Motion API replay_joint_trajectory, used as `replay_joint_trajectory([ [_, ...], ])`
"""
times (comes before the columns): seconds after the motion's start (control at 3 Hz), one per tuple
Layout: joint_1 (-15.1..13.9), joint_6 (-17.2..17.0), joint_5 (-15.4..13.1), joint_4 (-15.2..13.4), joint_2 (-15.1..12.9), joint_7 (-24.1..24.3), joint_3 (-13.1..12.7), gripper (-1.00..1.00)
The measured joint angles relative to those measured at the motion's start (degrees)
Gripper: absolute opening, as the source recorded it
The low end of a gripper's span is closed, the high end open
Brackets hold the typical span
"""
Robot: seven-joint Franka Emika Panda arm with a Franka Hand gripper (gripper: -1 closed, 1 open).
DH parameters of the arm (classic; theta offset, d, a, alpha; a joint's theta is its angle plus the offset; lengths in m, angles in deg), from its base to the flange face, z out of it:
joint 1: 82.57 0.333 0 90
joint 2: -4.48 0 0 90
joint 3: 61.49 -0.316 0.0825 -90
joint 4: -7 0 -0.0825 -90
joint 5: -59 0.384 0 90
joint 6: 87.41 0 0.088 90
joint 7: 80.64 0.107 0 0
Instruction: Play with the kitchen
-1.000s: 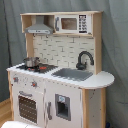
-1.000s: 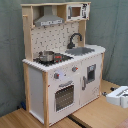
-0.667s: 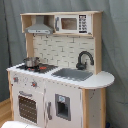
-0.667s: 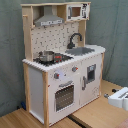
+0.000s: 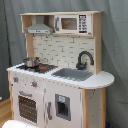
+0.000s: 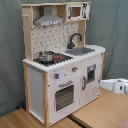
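The kitchen point(image 5: 55, 85) is a white and light-wood toy unit standing upright, and it appears in both exterior views point(image 6: 60, 80). It has a grey hood point(image 5: 39, 29), a microwave point(image 5: 72, 23), a black faucet point(image 5: 84, 59) over the sink point(image 5: 72, 74), and a metal pot point(image 5: 31, 62) on the stove. The windowed oven door point(image 6: 64, 96) looks closed. My gripper point(image 6: 107, 84) shows as a white shape at the second exterior view's right edge. It hangs low beside the kitchen's front and is apart from it.
A grey curtain point(image 5: 115, 45) hangs behind the kitchen. The kitchen stands on a light wooden floor or tabletop point(image 6: 95, 115), with a seam running in front of it. A rounded counter end point(image 5: 102, 80) juts out at the first exterior view's right.
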Motion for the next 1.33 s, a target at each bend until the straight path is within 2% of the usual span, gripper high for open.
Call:
replay_joint_trajectory([
  [0.33, -1.8, 2.4, -3.9, -0.2, 0.0, 2.8, 3.1, 1.00],
  [0.67, -4.1, 4.2, -6.1, -0.5, -0.1, 7.1, 4.2, 1.00],
  [1.33, -8.4, 10.5, -7.3, -4.3, -0.1, 17.6, 3.6, 1.00],
])
